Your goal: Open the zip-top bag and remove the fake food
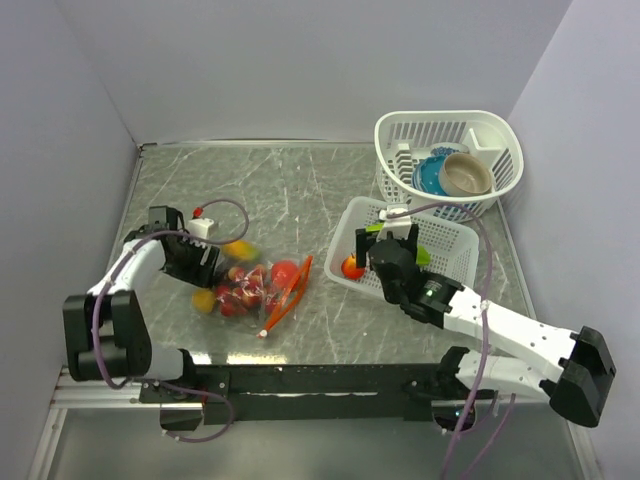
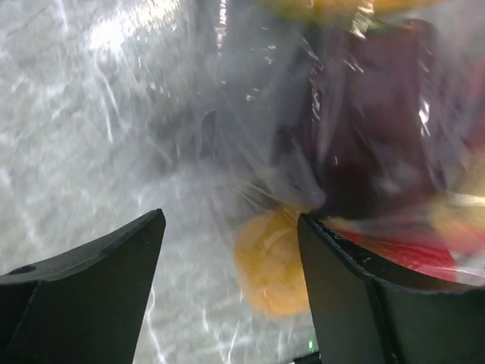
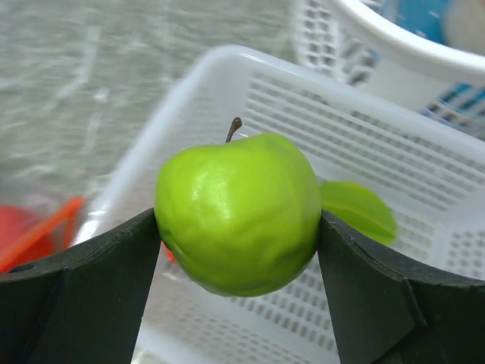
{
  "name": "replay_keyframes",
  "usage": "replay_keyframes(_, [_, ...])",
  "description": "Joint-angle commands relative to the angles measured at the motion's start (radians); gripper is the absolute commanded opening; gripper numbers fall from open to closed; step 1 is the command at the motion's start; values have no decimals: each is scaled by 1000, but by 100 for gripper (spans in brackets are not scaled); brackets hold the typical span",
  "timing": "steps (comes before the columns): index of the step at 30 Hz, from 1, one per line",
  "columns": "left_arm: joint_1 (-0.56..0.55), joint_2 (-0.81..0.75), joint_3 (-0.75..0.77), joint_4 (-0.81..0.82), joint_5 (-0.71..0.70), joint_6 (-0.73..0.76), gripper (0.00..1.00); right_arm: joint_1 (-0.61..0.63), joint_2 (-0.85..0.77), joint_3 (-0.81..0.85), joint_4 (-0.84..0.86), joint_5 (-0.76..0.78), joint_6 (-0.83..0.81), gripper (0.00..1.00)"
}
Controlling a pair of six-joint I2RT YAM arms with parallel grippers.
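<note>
Right claw point(image 3: 239, 218): clamped on green apple point(image 3: 239, 201), centre-right, above white tray point(image 1: 452, 238). Left claw point(image 2: 231, 220): apart, against zip-top bag point(image 1: 250, 285), centre-left on counter point(image 1: 300, 190). Bag light, crinkly, slippery; probably best gripped at zip strip point(image 1: 290, 292).

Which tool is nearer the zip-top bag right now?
Left. The left tool, open, is at the left end of the zip-top bag. The right tool is off to its right, over the white tray, holding a green apple.
</note>
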Motion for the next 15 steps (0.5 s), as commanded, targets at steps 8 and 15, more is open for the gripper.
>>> replay_keyframes(8, [-3, 150, -95, 228, -24, -12, 49, -21, 58, 70, -66, -5, 63, 77])
replay_keyframes(15, [-7, 185, -118, 251, -32, -17, 1, 152, 44, 88, -35, 2, 33, 75])
